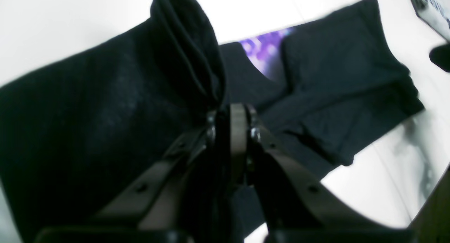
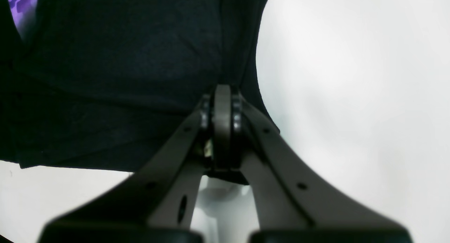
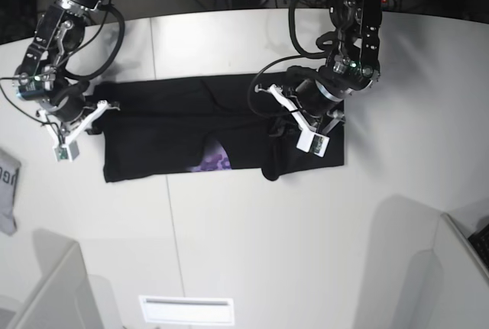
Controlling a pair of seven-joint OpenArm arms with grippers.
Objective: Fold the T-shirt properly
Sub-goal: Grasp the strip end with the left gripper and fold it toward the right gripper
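From my station: the T-shirt lies spread across the white table, partly folded, black side mostly up, with a patch of purple print showing near its lower edge.

Left gripper: jaws drawn together and pinching a bunched ridge of the black cloth. In the left wrist view the fabric rises straight out from between the fingertips and fans upward; more of the shirt lies beyond the jaws, with the purple print showing past them. In the base view this gripper sits over the shirt's half nearest its own arm, with a lifted fold hanging just below it.

Right gripper: jaws pressed together, right at the shirt's edge. In the right wrist view black cloth fills the area ahead and to one side of the tips, bare table to the other. I can't tell for certain whether fabric is caught between them. In the base view it sits at the shirt's opposite end, at the corner.

A small grey cloth item lies well apart from both grippers, at the table edge.
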